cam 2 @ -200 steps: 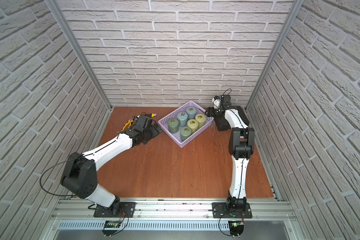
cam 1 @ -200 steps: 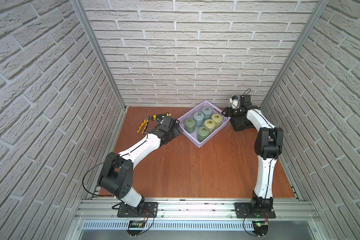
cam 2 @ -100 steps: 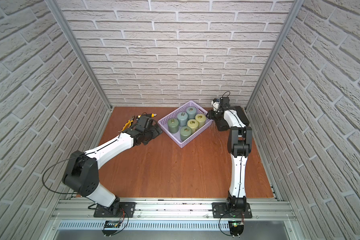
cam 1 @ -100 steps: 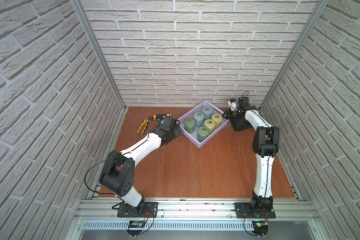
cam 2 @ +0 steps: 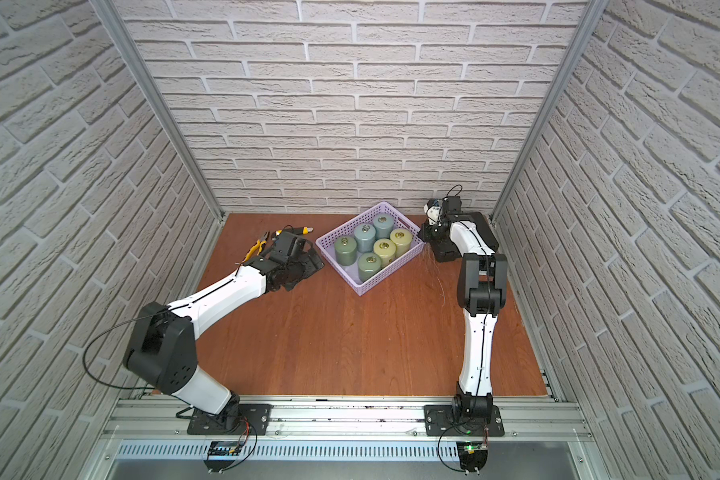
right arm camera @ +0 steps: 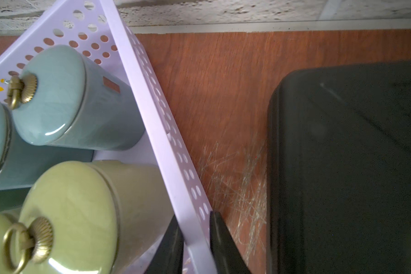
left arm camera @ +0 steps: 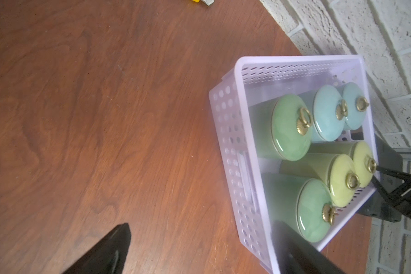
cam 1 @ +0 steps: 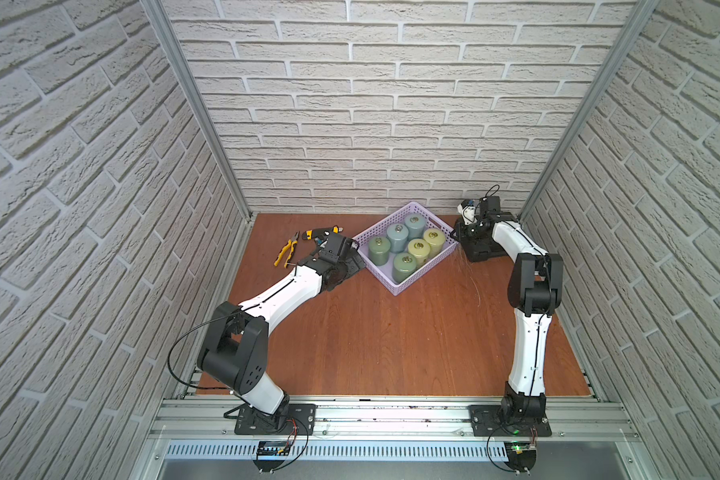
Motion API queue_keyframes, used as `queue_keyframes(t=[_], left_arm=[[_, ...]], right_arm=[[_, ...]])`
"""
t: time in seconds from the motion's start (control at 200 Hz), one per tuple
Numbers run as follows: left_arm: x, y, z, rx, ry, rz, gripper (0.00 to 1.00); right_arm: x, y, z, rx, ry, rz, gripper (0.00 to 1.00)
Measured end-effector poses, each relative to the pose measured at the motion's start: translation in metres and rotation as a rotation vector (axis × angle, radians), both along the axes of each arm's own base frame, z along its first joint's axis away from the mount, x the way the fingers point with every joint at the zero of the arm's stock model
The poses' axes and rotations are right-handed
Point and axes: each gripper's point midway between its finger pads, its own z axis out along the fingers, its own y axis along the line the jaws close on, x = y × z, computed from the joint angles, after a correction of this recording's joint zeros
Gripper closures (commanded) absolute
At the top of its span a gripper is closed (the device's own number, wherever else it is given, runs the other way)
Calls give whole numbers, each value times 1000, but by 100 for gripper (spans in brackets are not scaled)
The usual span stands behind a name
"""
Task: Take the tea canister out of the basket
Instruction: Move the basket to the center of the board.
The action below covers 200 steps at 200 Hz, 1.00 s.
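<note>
All six canisters (cam 1: pixel 419 250) sit upright in the basket (cam 1: pixel 429 270), at the back of the surface (cam 1: pixel 371 332). The right hand (right arm camera: pixel 195 220) is clamped on the basket wall by a yellow one, with the case (right arm camera: pixel 342 166) just beside. The left hand (left arm camera: pixel 202 227) is at the opposite wall, fingers wide apart, with pliers (cam 1: pixel 285 253) near it.

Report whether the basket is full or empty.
Full: six lidded tea canisters stand upright in the lavender basket, two rows of three, none taken out yet.
</note>
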Motion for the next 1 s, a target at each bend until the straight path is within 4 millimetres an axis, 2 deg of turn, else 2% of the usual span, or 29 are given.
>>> queue_keyframes(t=[0.24, 0.495, 0.575, 0.86, 1.0], left_arm=[[-6, 16, 4, 37, 3, -12, 2], [-8, 22, -1, 70, 12, -56, 8], [-8, 22, -6, 82, 22, -78, 12], [0, 25, -43, 105, 110, -132, 28], [10, 27, -43, 95, 108, -147, 36]], right_arm=[[-44, 19, -2, 1, 67, -14, 80], [-87, 44, -2, 8, 136, -49, 83], [-98, 51, -1, 14, 156, -70, 84], [-132, 70, -2, 57, 212, -143, 84], [-141, 73, -2, 68, 225, -163, 85]])
